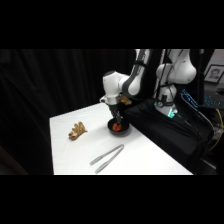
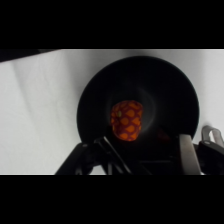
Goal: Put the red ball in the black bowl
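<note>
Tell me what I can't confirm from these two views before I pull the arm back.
- Ball contact: in the wrist view it sits inside the bowl, but the black linkage at the bottom edge hides whether the gripper grips it.
- Fingers: in the side view, too small and dark against the bowl to read.
- Bowl's near rim: cut off by the linkage in the wrist view.
- Arm's middle: cut off by the side view's top edge.

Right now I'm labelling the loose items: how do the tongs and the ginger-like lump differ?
The tongs are grey metal, long and thin; the ginger-like lump is tan, short and knobbly. The tongs lie nearer the table's front edge, the lump nearer its left edge. Both rest untouched.
</note>
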